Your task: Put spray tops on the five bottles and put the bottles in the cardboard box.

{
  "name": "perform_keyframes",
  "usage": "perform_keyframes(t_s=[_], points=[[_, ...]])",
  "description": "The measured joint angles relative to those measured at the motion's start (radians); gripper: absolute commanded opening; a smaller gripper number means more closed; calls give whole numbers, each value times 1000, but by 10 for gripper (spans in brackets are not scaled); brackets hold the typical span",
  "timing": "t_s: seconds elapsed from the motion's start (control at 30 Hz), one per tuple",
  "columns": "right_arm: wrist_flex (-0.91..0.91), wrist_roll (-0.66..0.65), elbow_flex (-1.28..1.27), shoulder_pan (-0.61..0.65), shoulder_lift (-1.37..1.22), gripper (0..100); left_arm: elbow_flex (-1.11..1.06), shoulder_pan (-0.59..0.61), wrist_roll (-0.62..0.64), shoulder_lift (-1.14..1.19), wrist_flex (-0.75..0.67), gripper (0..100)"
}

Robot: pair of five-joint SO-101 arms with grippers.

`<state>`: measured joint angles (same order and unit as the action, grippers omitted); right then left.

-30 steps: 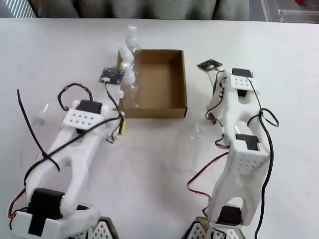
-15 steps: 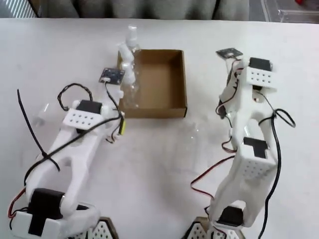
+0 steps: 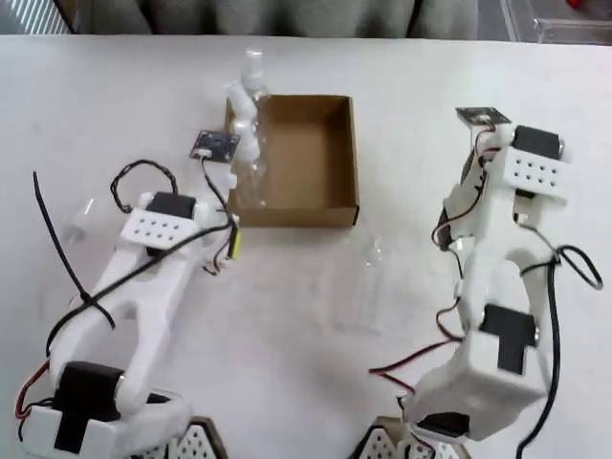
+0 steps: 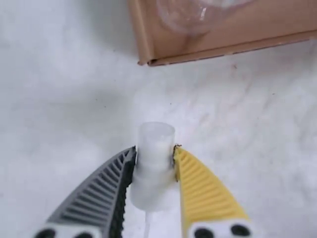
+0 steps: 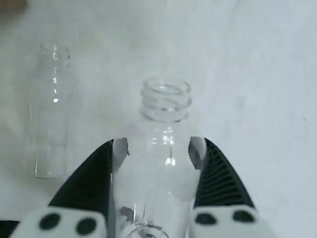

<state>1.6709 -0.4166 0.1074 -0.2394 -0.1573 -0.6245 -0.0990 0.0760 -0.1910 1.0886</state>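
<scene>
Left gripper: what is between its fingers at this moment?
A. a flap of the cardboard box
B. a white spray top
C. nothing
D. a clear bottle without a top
B: the left wrist view shows the left gripper shut on a white spray top; the open bottle is in the right gripper instead.

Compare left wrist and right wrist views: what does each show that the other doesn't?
Left wrist: the left gripper closed on a spray top, and beyond it a corner of the cardboard box with a boxed bottle inside.
Right wrist: the right gripper closed around an uncapped bottle, with a second topless bottle lying on the table beyond it.
Both: the white table, and a gripper holding one part of the assembly.
</scene>
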Motion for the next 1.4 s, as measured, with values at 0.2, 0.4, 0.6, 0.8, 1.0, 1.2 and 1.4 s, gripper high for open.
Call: perform_keyframes(t_s=[0.2, 0.4, 0.6, 0.8, 1.0, 1.2, 1.4], points=[[-74, 23, -227, 12, 212, 16, 0, 0, 0, 0, 0, 20], [-94, 117, -381, 140, 414, 16, 0, 12, 0, 0, 8, 20], [-94, 186, -473, 269, 649, 20, 0, 87, 0, -34, 34, 20], [-190, 224, -557, 399, 769, 21, 0, 163, 0, -169, 40, 20], [-353, 233, -655, 583, 787, 16, 3, 239, 2, -331, 6, 20], [-400, 233, -740, 660, 864, 16, 100, 187, 2, -529, -38, 20], [-569, 233, -954, 677, 1063, 16, 284, 74, 213, -609, -41, 20]])
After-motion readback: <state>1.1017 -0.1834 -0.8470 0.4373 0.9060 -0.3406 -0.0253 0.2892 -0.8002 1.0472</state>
